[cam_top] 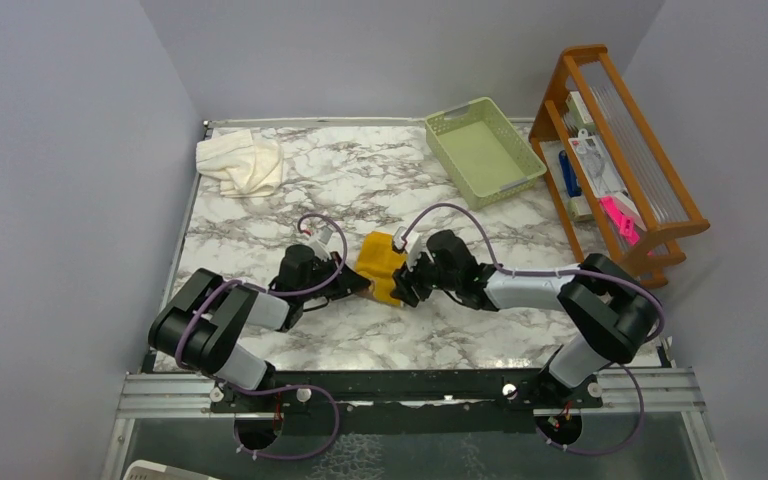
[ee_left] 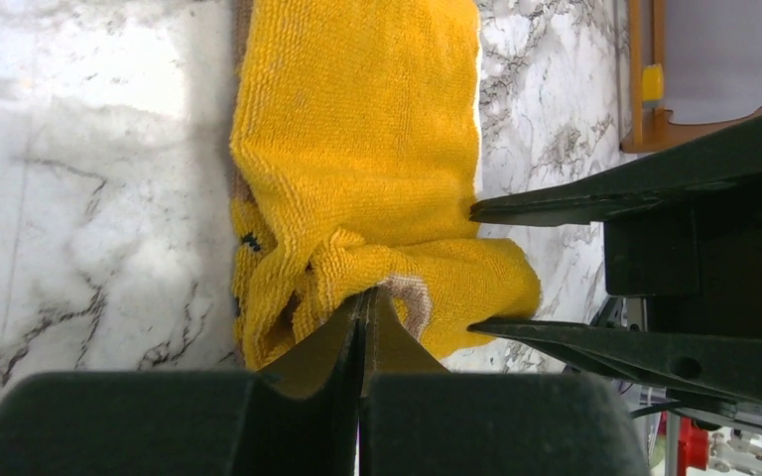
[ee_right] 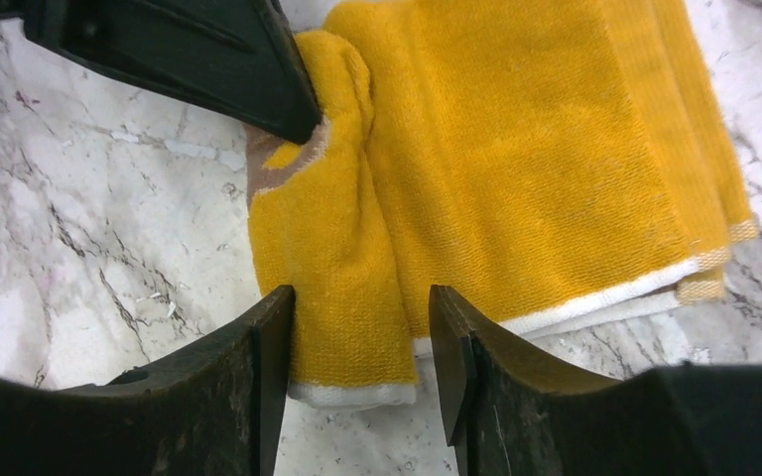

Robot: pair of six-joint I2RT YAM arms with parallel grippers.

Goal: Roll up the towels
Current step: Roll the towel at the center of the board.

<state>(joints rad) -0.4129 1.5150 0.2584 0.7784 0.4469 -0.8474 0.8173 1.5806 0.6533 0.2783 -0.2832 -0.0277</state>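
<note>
You are working the mustard-yellow towel [cam_top: 378, 258], which lies on the bench [cam_top: 360, 190] toward the arms and left of the pale green basket [cam_top: 480, 150]. The cream-white towel [cam_top: 242, 163] sits crumpled far left of the basket, not yet rolled.

The main risk is that the turned-over end comes undone. Your left hand [ee_left: 365, 297], on the side away from the basket, has only a thin pinch on that lip, so a small tug could free it. The marble looks slick, so the whole towel may slide instead of rolling, or roll up crooked. The two hands are also very close and could knock together.

The left hand is clenched on the folded lip. The right hand [ee_right: 357, 327], on the basket side, is released, with its fingers straddling the folded strip.
</note>
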